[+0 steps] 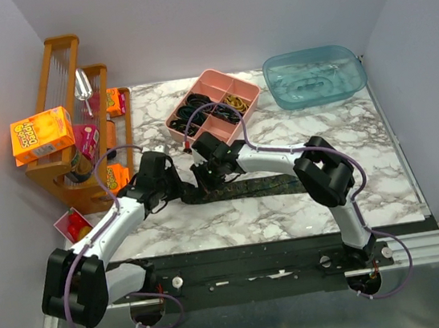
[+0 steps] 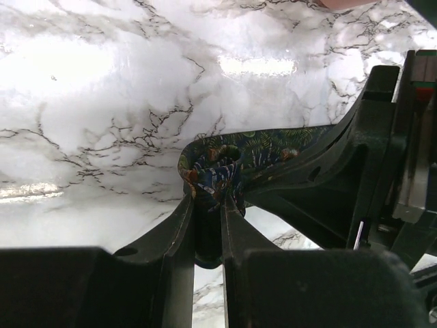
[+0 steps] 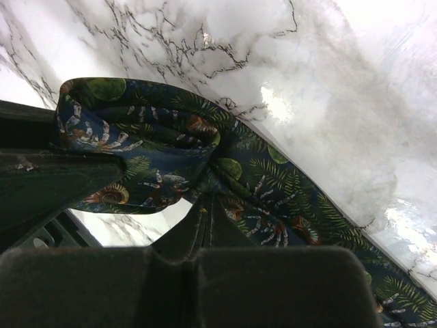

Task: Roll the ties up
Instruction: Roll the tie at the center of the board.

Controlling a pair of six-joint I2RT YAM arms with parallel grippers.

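Top view: the tie (image 1: 264,185) vanishes at its left end beneath the left gripper (image 1: 172,188) and right gripper (image 1: 207,174). Right wrist view: the fabric runs off the lower right edge. Contents of the pink tray (image 1: 211,73) are too small to identify.

No legible text; orange box (image 1: 41,133) bears printed lettering, too small to make out.

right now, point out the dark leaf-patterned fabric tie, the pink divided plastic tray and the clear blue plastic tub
dark leaf-patterned fabric tie (image 1: 271,184): top view, flat middle stretch
pink divided plastic tray (image 1: 210,82): top view, bare far compartment
clear blue plastic tub (image 1: 320,100): top view, near wall
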